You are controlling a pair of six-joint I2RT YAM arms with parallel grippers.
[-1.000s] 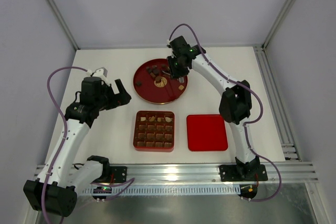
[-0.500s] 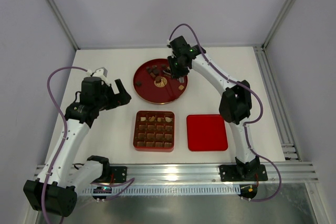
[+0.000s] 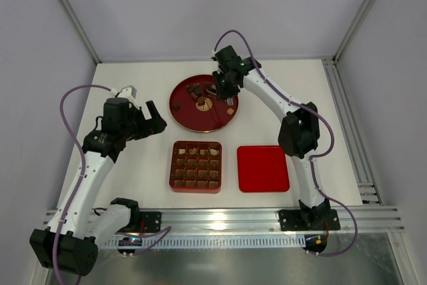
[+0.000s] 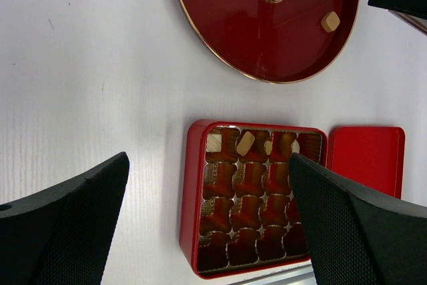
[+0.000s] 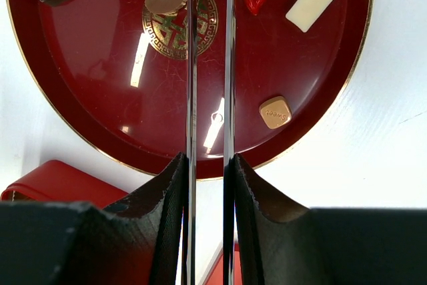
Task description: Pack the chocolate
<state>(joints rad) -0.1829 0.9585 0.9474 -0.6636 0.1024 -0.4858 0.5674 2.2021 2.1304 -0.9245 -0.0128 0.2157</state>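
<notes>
Right claw [image 3: 222, 93] over round red plate [image 3: 200, 122] bearing chocolate pieces [image 3: 193, 89]. Left claw [image 3: 157, 117] spread wide, beside plate. Gridded red square box [image 3: 172, 165] holds a few cream and tan pieces; flat red lid [image 3: 263, 169] alongside.

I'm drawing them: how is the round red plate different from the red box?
The plate is round; the box is square. The plate is one smooth dish with a gold emblem; the box is split into a grid. Both are red and hold chocolates.
</notes>
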